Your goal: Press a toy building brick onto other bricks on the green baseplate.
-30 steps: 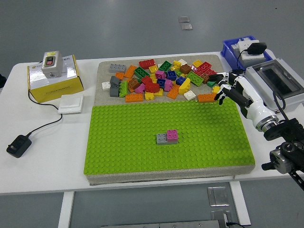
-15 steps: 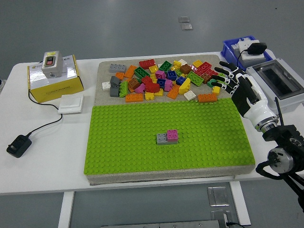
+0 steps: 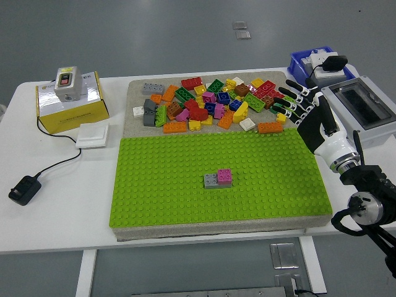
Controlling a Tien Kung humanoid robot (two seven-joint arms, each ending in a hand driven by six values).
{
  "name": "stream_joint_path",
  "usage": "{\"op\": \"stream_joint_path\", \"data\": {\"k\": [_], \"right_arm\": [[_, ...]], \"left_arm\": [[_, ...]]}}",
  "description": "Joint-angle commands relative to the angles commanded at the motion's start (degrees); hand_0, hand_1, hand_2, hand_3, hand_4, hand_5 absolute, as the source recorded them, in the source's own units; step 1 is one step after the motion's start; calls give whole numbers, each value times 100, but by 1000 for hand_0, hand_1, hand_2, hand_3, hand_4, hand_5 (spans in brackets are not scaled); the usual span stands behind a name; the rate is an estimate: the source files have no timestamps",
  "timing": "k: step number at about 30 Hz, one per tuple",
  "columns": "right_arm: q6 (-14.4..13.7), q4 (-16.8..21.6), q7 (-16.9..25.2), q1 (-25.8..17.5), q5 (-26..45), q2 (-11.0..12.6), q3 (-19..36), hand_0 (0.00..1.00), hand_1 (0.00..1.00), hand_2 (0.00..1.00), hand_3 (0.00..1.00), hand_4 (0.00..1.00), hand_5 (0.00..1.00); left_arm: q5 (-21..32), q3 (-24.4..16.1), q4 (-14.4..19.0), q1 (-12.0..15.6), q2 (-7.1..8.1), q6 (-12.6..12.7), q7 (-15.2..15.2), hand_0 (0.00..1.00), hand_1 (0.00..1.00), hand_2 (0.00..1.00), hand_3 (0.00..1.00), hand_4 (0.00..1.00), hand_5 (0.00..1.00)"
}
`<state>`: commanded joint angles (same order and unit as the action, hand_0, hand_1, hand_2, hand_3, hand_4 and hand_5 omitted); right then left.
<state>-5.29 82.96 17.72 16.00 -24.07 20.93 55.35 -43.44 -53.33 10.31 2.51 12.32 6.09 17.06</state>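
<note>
A green baseplate (image 3: 173,185) lies at the table's middle, carrying a grey brick (image 3: 211,180) joined to a pink brick (image 3: 224,177). Behind it, a heap of loose bricks (image 3: 210,102) in many colours rests on a grey mat. My right hand (image 3: 293,102) hovers at the heap's right edge with fingers spread, holding nothing, high above the table, with a yellow brick (image 3: 281,117) and an orange brick (image 3: 269,127) showing by its fingertips. The left arm does not show.
A yellow box (image 3: 71,102) with a switch unit on top stands at the back left, with a white pad (image 3: 92,135) and a black plug (image 3: 23,189) on a cable. A blue bin (image 3: 303,64) and a grey case (image 3: 365,105) sit at the right.
My right hand has lifted off the heap's edge, turned and spread its fingers, and the forearm has swung slightly toward the front and left.
</note>
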Motion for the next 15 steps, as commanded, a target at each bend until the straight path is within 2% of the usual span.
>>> {"op": "stream_joint_path", "data": {"k": [15], "right_arm": [[-47, 62, -30, 5, -64, 16, 36, 751, 695, 740, 762, 697, 824]], "left_arm": [[16, 2, 0, 9, 3, 0, 7, 650, 643, 589, 668, 361, 574]]}}
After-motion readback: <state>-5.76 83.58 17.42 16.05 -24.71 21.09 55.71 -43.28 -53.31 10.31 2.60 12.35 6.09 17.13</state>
